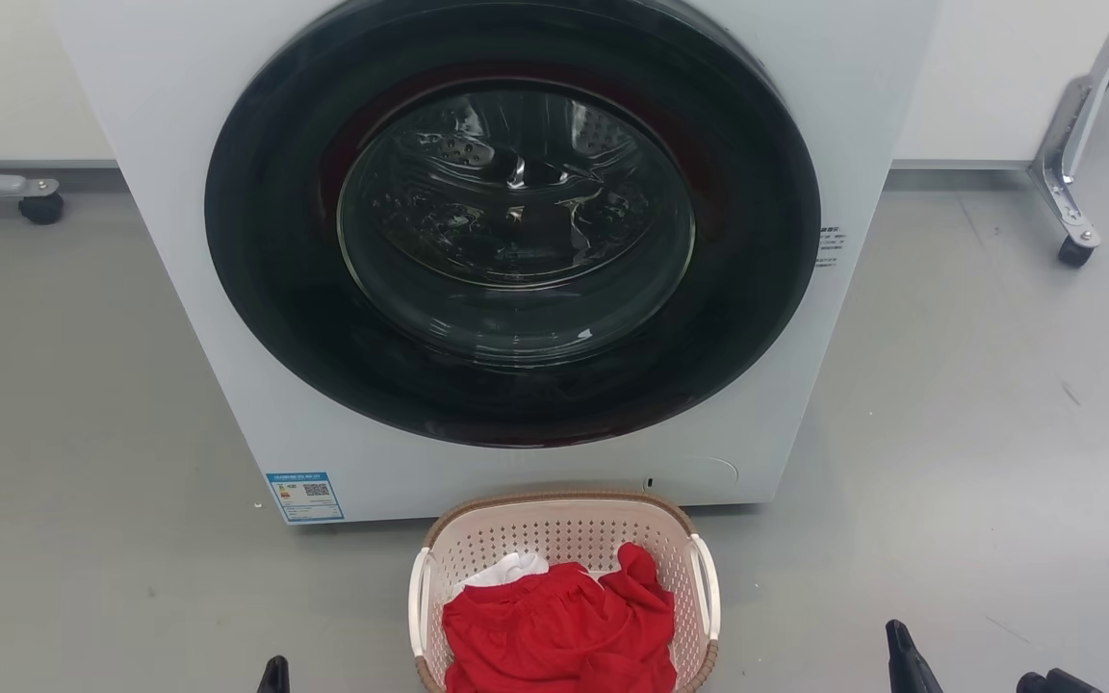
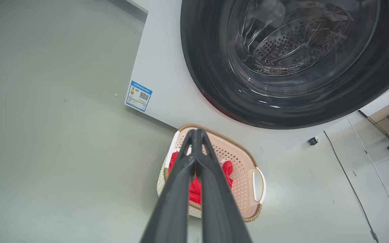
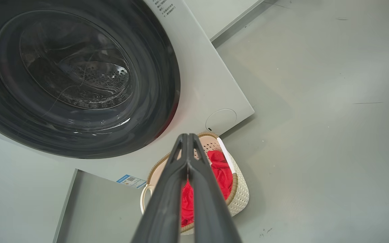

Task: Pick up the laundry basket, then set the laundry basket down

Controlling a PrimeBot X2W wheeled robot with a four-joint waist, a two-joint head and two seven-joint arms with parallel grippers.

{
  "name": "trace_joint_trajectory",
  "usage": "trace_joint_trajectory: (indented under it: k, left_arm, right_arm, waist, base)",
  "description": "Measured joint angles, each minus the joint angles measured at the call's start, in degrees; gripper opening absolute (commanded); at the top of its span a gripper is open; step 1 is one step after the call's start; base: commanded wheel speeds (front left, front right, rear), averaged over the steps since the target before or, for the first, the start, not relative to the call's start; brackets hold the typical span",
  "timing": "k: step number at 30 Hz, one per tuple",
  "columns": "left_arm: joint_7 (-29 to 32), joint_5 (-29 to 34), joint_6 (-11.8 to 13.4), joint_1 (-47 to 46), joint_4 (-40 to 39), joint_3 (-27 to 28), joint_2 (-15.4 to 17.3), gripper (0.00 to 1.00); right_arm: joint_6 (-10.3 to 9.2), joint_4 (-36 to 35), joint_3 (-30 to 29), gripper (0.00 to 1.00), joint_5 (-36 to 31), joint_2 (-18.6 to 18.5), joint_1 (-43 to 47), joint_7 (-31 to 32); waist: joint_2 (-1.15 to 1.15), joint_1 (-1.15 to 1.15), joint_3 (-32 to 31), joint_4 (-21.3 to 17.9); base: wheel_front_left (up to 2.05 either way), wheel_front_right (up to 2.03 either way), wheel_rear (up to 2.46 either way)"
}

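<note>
Locate the laundry basket [image 1: 564,539] upright on the floor [image 1: 83,433], just in front of the washer [image 1: 516,260] and centred on it, holding a red garment [image 1: 564,630] beside a white cloth [image 1: 506,570]. Note the left handle [image 1: 417,602] and the right handle [image 1: 706,597], both white, each facing outward toward the arm on its own side. Read the left end effector [image 2: 196,132] as closed on nothing, fingers pressed together; read the right end effector [image 3: 187,135] likewise (closed, empty). Place both low, flanking the basket and apart from it, with the basket ahead and between them; in the head view, take the left end effector [image 1: 273,678] as somewhat nearer the basket than the right end effector [image 1: 906,659]. Treat the long axis as unsettled: near end cut off by the bottom edge of the head view, wrist views too oblique. Judge the scene as fitting two stages: basket awaiting a lift, or basket back on the floor and released. Key relation in either case: handles on the crosswise line between the two end effectors, left handle toward the left arm, right handle toward the right.
</note>
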Motion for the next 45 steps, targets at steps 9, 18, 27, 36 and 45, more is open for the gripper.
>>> trace_joint_trajectory:
  k: [9,18,27,36,45]
  left_arm:
    - [1.7,-6.8,-1.3,-0.5,0.0,1.5,-0.1,0.0]
    - [3.5,-14.2,-2.5,-1.5,-0.1,3.0,-0.2,0.0]
    - [5.4,-21.6,-3.7,-2.5,-0.2,4.6,-0.4,0.0]
    - [7.3,-29.0,-5.0,-3.3,-0.3,6.2,-0.5,0.0]
    - [9.1,-36.4,-6.5,-4.1,-0.4,7.7,-0.7,0.0]
  right_arm:
    - [1.19,0.0,-2.3,0.0,6.2,0.1,-0.6,1.7]
    - [2.43,0.0,-4.9,0.0,13.1,0.1,-0.9,3.7]
    - [3.78,0.1,-7.4,0.0,19.9,0.2,-1.7,5.3]
    - [5.05,0.1,-10.0,0.0,26.6,0.2,-2.0,7.2]
    - [6.32,0.2,-12.5,0.0,33.4,0.3,-2.7,9.2]
  waist:
    - [0.0,0.0,-0.1,0.1]
    - [0.0,0.0,-0.2,0.1]
    - [0.0,0.0,-0.3,0.2]
    - [0.0,0.0,-0.4,0.3]
    - [0.0,0.0,-0.5,0.3]
  base:
    - [0.0,0.0,0.0]
    - [0.0,0.0,0.0]
    - [0.0,0.0,0.0]
    - [0.0,0.0,0.0]
    - [0.0,0.0,0.0]
